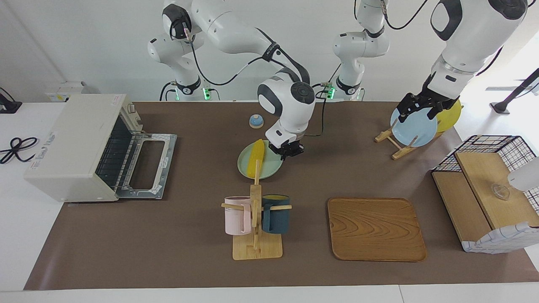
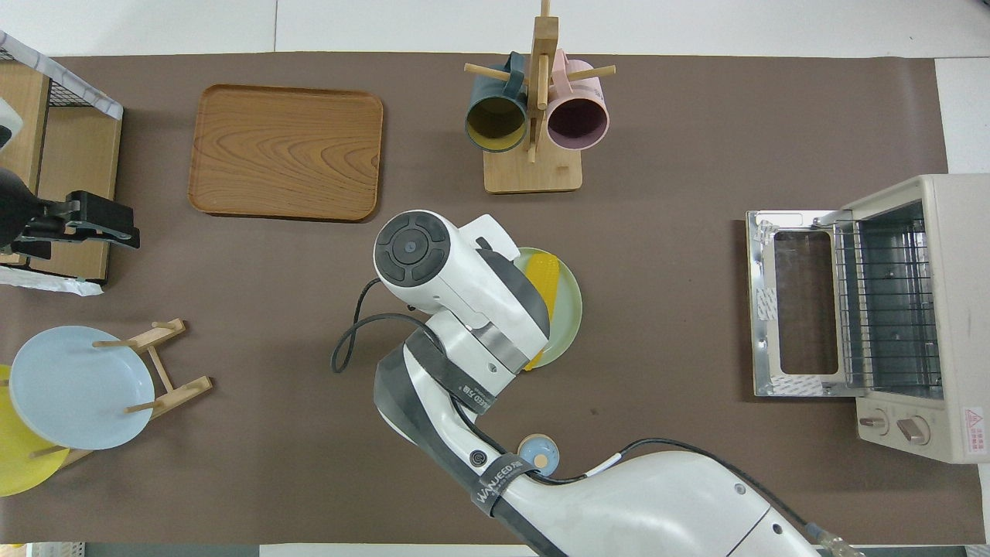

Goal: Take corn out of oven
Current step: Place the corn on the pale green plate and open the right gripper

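The yellow corn point(image 1: 257, 158) lies on a pale green plate point(image 1: 273, 169) in the middle of the table, outside the oven; it also shows in the overhead view point(image 2: 546, 280). My right gripper point(image 1: 287, 152) hangs just over the plate's edge beside the corn, almost closed. The cream-white oven point(image 1: 69, 147) stands at the right arm's end of the table with its door point(image 1: 147, 166) folded down flat and only its bare wire rack point(image 2: 882, 302) inside. My left gripper point(image 1: 416, 110) is up in the air near a blue plate point(image 1: 414, 128).
A mug rack point(image 1: 255, 210) with a pink and a dark blue mug and a wooden tray point(image 1: 374, 229) stand farther from the robots than the green plate. A plate rack with the blue and a yellow plate point(image 1: 451, 114), a wire-and-wood basket point(image 1: 488, 189), a small blue round thing point(image 1: 256, 121).
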You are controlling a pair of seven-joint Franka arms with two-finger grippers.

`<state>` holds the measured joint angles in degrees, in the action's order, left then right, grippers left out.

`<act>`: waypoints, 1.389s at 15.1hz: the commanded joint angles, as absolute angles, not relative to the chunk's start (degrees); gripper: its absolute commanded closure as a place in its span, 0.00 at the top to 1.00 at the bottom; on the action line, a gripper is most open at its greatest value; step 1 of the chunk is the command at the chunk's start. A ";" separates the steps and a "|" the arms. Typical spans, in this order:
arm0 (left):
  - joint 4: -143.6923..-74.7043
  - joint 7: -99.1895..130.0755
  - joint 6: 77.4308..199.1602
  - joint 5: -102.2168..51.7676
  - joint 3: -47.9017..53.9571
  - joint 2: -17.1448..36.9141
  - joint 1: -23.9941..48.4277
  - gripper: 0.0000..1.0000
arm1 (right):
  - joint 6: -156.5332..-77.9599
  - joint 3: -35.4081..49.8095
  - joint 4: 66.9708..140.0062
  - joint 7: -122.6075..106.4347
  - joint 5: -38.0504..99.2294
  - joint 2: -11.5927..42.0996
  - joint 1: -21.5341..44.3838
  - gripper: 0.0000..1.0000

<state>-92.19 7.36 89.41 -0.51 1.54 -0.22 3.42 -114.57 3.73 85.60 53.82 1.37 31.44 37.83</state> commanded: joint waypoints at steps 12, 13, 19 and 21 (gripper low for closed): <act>-96.41 6.85 92.46 -1.32 2.19 -2.63 3.95 1.00 | -113.30 3.87 91.13 42.55 -2.44 21.46 30.51 0.11; -97.63 7.03 93.24 -1.41 2.28 -3.33 5.00 1.00 | -112.25 3.87 93.14 41.49 -2.90 19.71 28.76 0.10; -104.75 7.12 100.01 -5.53 2.29 -5.10 14.39 1.00 | -122.05 3.78 121.60 28.05 -3.07 8.36 14.96 0.03; -108.35 7.38 104.48 -7.46 2.29 -5.71 19.13 1.00 | -127.59 3.87 127.59 23.23 -3.16 7.13 9.52 0.03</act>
<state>-102.64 7.32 99.46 -5.79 3.12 -3.09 14.57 -121.54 3.06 118.14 27.21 -2.22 11.73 14.20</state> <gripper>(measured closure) 0.000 0.965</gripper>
